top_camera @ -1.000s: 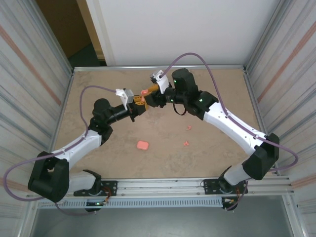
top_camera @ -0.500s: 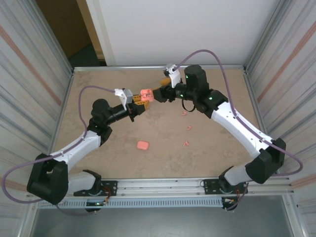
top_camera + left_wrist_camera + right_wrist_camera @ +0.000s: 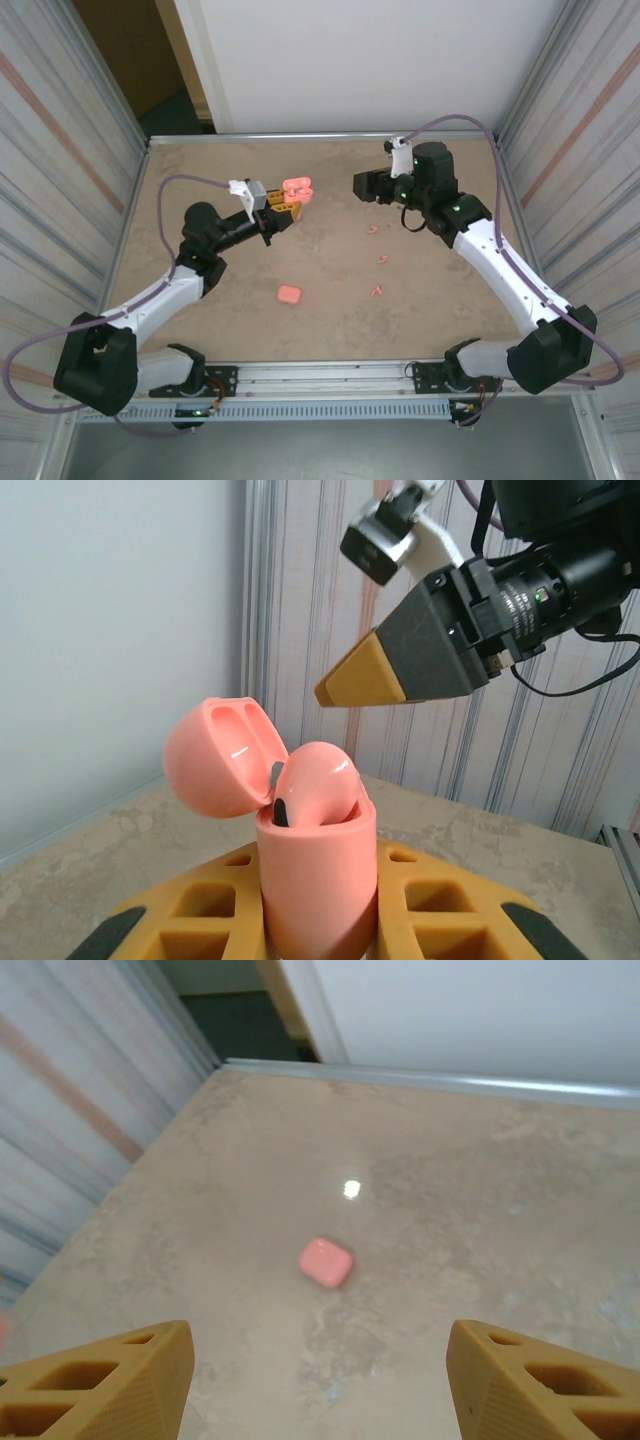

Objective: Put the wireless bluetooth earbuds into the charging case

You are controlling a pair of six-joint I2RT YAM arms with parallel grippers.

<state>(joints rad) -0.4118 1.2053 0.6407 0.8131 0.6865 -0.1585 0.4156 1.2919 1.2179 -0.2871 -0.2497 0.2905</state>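
Two pink cases: an open case [image 3: 297, 188] clamped in the left hand [image 3: 284, 209] and a closed case [image 3: 289, 294] on the bench [image 3: 200, 170], well short of that hand. Three earbuds [image 3: 372, 229], [image 3: 382, 260], [image 3: 376, 291] lie loose, nearer the right hand [image 3: 362, 186].

The right gripper [image 3: 360, 186] is drawn back toward 3 o'clock and now sits well apart from the charging case [image 3: 297, 188], its jaws spread wider than a second ago. The case, earlier crowded by that gripper, now shows in full.

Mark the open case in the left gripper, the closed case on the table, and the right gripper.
open case [image 3: 318, 880], left wrist view, lower shell.
closed case [image 3: 326, 1261], right wrist view, top face.
right gripper [image 3: 320, 1335], right wrist view, midway between its fingertips.
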